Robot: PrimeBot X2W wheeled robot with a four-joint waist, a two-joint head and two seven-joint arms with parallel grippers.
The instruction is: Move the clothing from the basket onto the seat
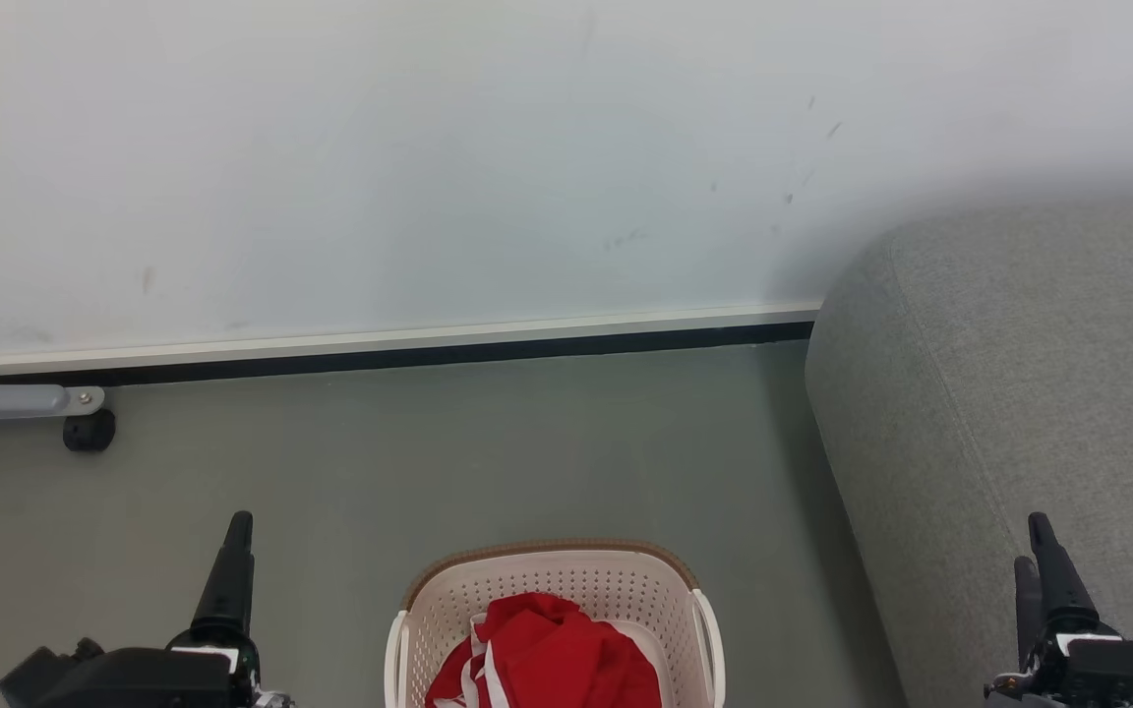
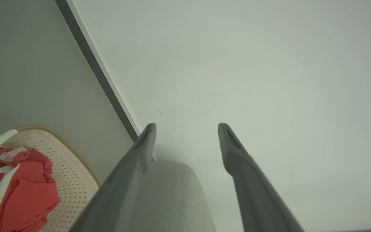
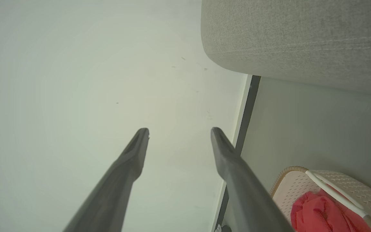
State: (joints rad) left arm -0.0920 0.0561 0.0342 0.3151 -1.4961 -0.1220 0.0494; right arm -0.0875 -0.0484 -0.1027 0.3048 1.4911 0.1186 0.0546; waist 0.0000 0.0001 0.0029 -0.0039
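The left fingers (image 1: 237,539) and the right fingers (image 1: 1039,543) point up at the bottom of the head view. They are long, dark and thin, and each pair comes out of a black boxy part. In the wrist views each pair stands wide apart and holds nothing. The left fingers are over the floor, left of the basket and well apart from it. The right fingers are in front of the sofa's side.

Between the two pairs stands the laundry basket (image 1: 566,580). It is cream-white plastic with round corners. Its walls are full of little holes, and its back rim is brown and looks woven. A white handle loop curves up on each side. Inside lies the red clothing (image 1: 557,654), soft and crumpled in a heap, with white stripes down its left edge. All of it that shows is in the basket.

The basket stands on the floor (image 1: 488,452), which is smooth, flat and grey-green. To the right is the sofa (image 1: 1019,393), big and grey, covered in rough woven cloth. It has a fat round edge and a thin seam line. It is near the basket but does not touch it.

Far to the left, a grey metal bar (image 1: 6,401) ends at a small black foot (image 1: 89,431). Behind runs the baseboard (image 1: 380,346), a dark strip under a white one. Above it is the wall (image 1: 429,147), pale and smooth, with a few small dark marks.
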